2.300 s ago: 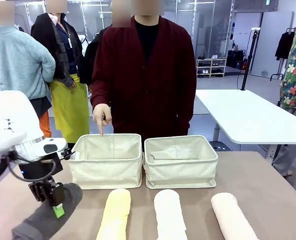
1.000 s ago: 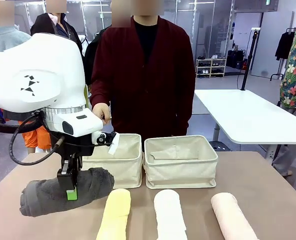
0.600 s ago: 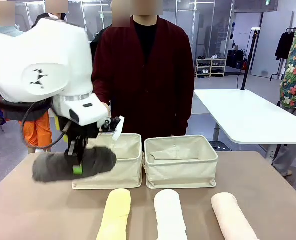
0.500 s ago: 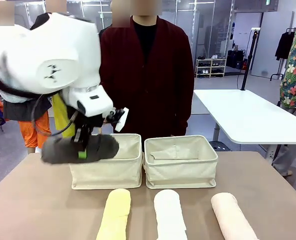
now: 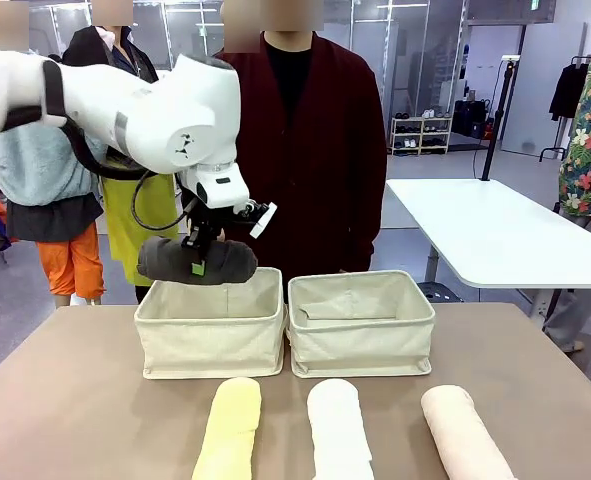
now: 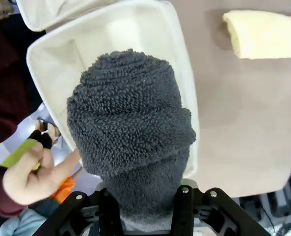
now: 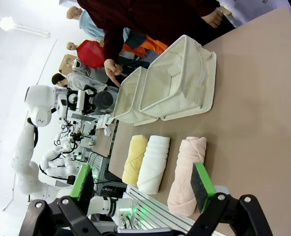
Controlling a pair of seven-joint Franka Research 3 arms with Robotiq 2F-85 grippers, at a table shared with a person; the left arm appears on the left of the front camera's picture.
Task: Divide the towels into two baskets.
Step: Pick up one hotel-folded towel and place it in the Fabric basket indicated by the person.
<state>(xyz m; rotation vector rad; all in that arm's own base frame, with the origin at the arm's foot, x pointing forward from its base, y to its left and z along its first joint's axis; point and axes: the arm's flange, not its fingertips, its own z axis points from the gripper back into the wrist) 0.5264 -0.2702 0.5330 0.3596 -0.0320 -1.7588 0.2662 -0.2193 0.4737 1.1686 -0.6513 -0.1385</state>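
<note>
Over table [image 5: 75, 380], left jaws clamp grey towel [image 5: 230, 262].

Probably a lab: glass partitions [image 5: 415, 60], white worktable [image 5: 495, 232], shelf rack [image 5: 421, 135] behind

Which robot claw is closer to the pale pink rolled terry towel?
Right. The open right gripper hovers facing that towel; the left gripper is far off, above a cream canvas basket.
</note>
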